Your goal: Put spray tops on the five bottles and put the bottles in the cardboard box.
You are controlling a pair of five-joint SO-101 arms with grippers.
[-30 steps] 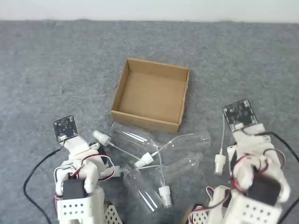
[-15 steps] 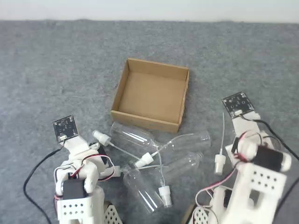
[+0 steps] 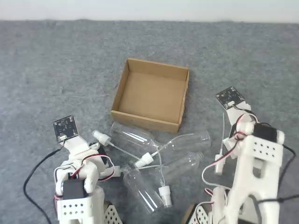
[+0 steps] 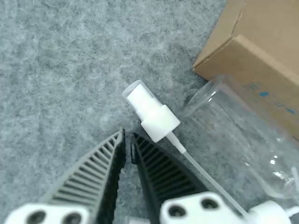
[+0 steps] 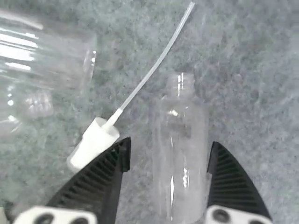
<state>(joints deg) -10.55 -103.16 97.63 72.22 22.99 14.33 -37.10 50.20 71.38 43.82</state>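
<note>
Task not started: the cardboard box [image 3: 145, 120] is empty, uncapped bottles [image 3: 133, 136] and loose spray tops [image 3: 144, 160] lie on the table [image 3: 56, 70], right hand [image 5: 170, 142] open astride one bottle [image 5: 180, 116], left hand [image 4: 128, 135] closed, empty.

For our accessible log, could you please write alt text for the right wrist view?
The right gripper, open, straddles a clear capless bottle lying on grey carpet. A white spray top with a long thin tube lies beside it, and another clear bottle lies farther off.
</note>
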